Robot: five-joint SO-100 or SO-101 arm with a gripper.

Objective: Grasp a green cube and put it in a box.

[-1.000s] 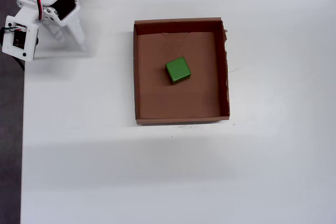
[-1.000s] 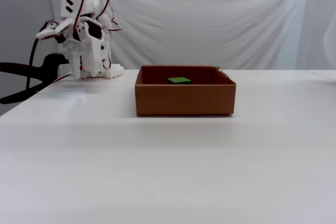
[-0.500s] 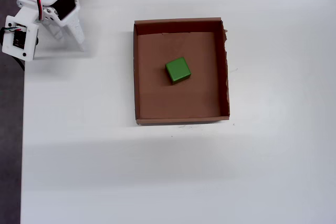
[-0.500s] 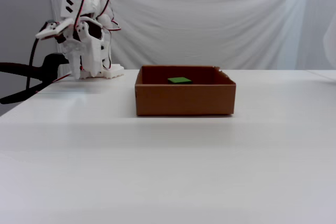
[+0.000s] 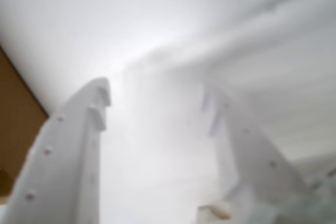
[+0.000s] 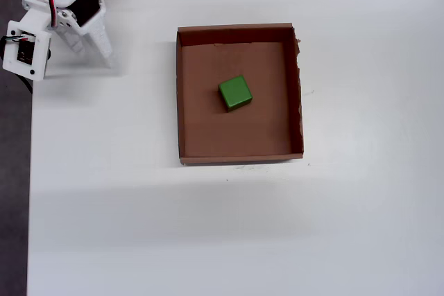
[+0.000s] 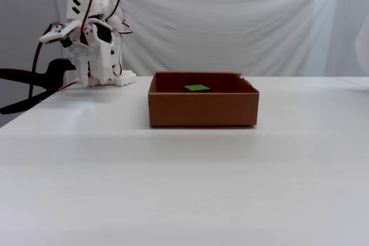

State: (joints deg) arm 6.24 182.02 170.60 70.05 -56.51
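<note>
Green cube (image 6: 234, 93) sits in box (image 6: 182, 102), tool (image 5: 157, 100) w/ jaws apart.

In the wrist view, the gripper (image 5: 157, 108) is rendered soft and out of focus, its right finger nearly lost against the white background. Only a brown corner of the box (image 5: 13, 124) is seen, cut by the left edge. In the fixed view, the green cube (image 7: 198, 89) is largely hidden behind the box wall (image 7: 203, 109); only its top face is shown. In the overhead view, the arm (image 6: 55, 12) is cropped by the top-left corner.
</note>
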